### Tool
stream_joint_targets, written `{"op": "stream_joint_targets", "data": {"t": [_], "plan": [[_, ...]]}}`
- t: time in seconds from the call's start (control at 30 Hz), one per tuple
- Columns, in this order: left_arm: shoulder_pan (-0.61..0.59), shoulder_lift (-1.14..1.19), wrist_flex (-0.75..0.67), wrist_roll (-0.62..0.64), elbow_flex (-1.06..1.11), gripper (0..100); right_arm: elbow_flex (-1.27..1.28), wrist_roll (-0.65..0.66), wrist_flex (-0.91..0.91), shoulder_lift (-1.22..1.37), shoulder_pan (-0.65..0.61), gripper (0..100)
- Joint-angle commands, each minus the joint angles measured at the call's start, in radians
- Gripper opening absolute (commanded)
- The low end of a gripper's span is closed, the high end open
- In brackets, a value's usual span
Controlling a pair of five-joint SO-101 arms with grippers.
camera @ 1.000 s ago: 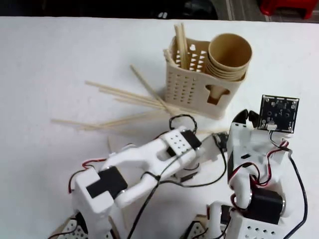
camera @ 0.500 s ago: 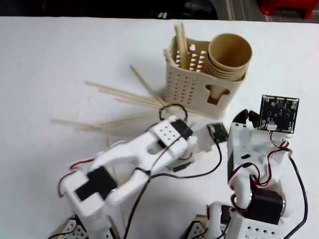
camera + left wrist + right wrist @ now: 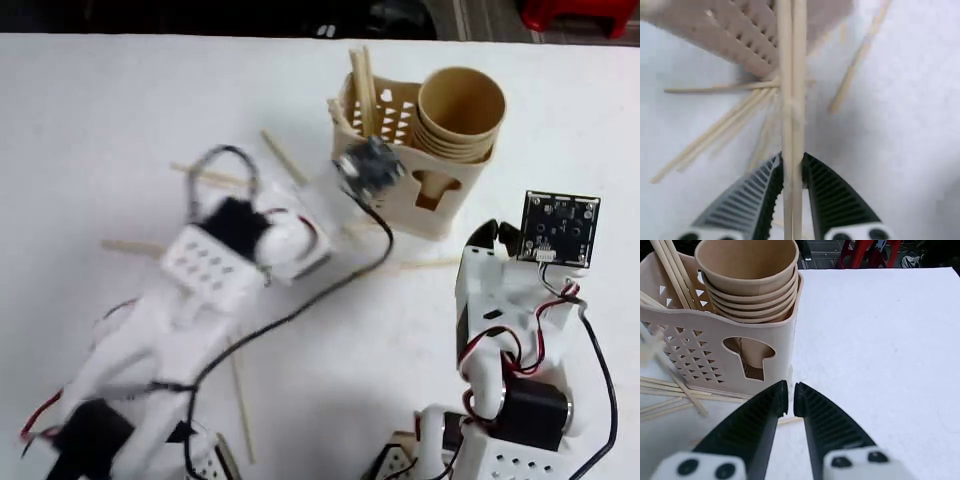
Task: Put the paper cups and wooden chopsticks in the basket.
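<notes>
Overhead, the basket stands near the far edge of the table, cups stacked inside, loose chopsticks beside it. Left wrist: the left gripper clenches two sticks, which look light, stiff and likely slippery, best pinched mid-length. Right wrist: the right gripper is closed on nothing.

No text, label, brand or number is readable on anything.
</notes>
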Motion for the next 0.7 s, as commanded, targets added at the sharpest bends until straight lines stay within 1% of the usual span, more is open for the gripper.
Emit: {"op": "stream_joint_targets", "data": {"t": [0.0, 0.1, 0.2, 0.27, 0.43, 0.57, 0.67], "plan": [[-0.093, -0.136, 0.003, 0.103, -0.204, 2, -0.005, 0.0, -0.021, -0.015, 0.01, 3.8], [-0.113, -0.134, -0.012, 0.178, -0.334, 2, -0.005, 0.0, -0.021, -0.015, 0.01, 3.8], [-0.108, -0.134, -0.109, 0.232, -0.402, 2, -0.005, 0.0, -0.021, -0.015, 0.01, 3.7], [-0.108, -0.134, -0.229, 0.273, -0.411, 2, -0.005, 0.0, -0.021, -0.015, 0.01, 3.7], [-0.108, -0.134, -0.608, 0.345, -0.351, 2, -0.003, 0.0, -0.021, -0.015, 0.01, 3.6], [-0.082, -0.133, -0.865, 0.416, -0.241, 2, 0.003, 0.0, -0.021, -0.015, 0.01, 3.6], [-0.05, -0.133, -1.025, 0.42, -0.141, 2, 0.006, 0.0, -0.021, -0.015, 0.01, 3.6]]}}
